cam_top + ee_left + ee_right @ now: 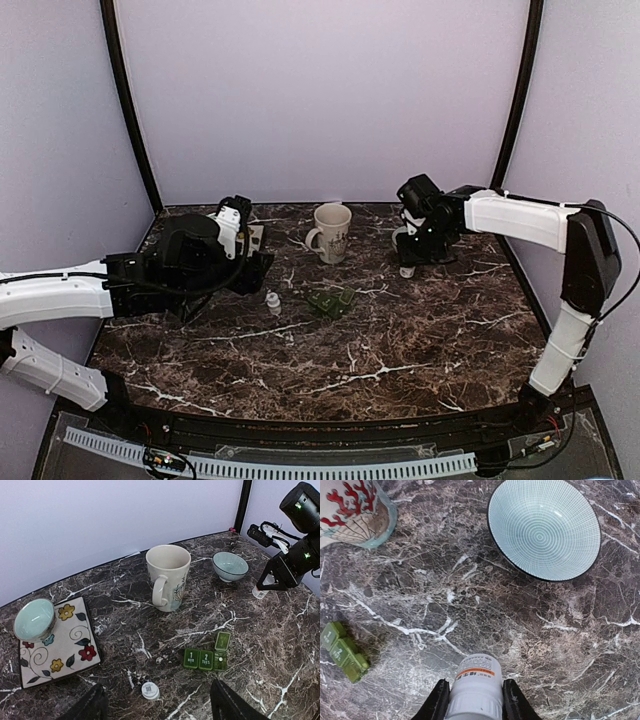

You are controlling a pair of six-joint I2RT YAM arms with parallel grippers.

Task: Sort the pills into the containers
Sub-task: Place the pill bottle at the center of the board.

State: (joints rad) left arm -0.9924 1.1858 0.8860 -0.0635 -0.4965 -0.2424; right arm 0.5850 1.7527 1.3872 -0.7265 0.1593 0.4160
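- The right gripper [476, 695] is clamped on the white pill bottle [476, 680], low near the table's [400, 350] far right corner just beside the blue bowl [543, 527], likely for tipping pills out.
- The left gripper [159, 702] is wide open and empty. The small white bottle [150, 690] sits below, between its fingers, probably awaiting a grasp.

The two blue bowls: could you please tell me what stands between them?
The cream mug stands between them: the left bowl, on a flowered plate, and the right bowl. The left wrist view shows this.
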